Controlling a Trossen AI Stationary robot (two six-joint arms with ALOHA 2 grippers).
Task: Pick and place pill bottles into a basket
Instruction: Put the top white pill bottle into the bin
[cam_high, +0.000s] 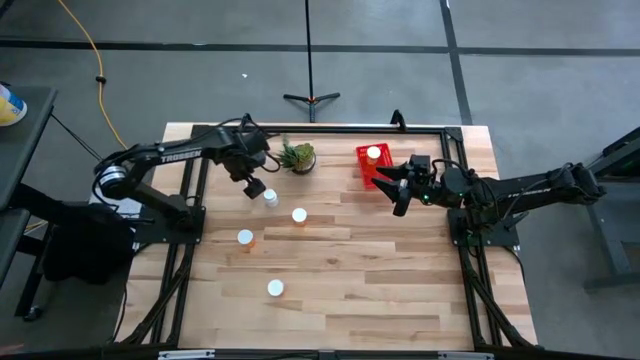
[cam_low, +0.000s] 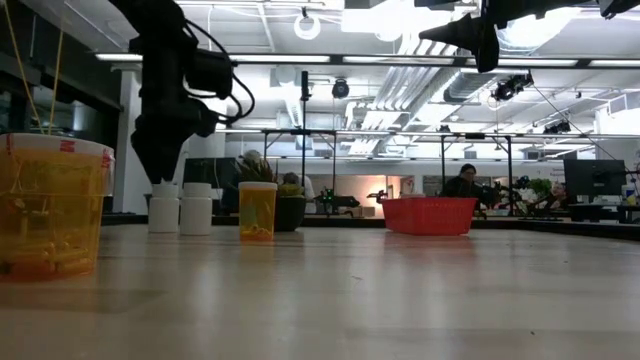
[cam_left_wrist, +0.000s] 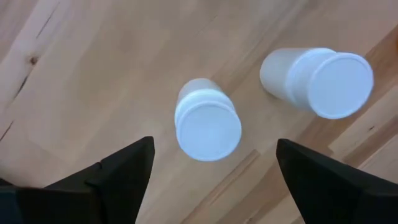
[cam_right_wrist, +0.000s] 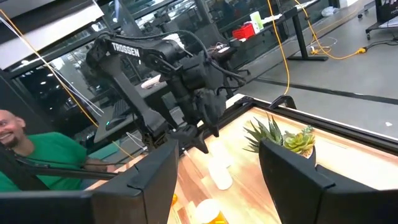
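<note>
From overhead I have the left gripper (cam_high: 252, 181) hanging right over a pair of white-capped pill bottles near the back left of the table (cam_high: 330, 300). My left wrist camera shows its two dark fingers (cam_left_wrist: 118, 174) spread wide, with the nearer bottle (cam_left_wrist: 207, 121) standing between them and untouched, and the second bottle (cam_left_wrist: 317, 78) just beside it. In the level view that pair (cam_low: 180, 208) stands upright and almost touching under the dark arm. Three more bottles stand apart on the wood: one (cam_high: 299, 215) close to the pair toward the table's middle, one (cam_high: 245, 237) farther toward the front, and one (cam_high: 275, 288) nearest the front edge. The level view also shows an orange bottle (cam_low: 257, 210) upright mid-table and another (cam_low: 50, 205) looming large at the camera's left. The red basket (cam_high: 369, 166) sits at the back of the table, right of the small potted plant (cam_high: 298, 156), and one white cap (cam_high: 373, 153) already shows inside it. My right gripper (cam_high: 397, 188) is raised just beside the basket's front corner with nothing in it — fingers (cam_right_wrist: 143, 186) parted, the wrist camera looking between them across at the left arm (cam_right_wrist: 180, 68) and the plant. A person in a green shirt (cam_right_wrist: 37, 158) is visible beyond the table.
</note>
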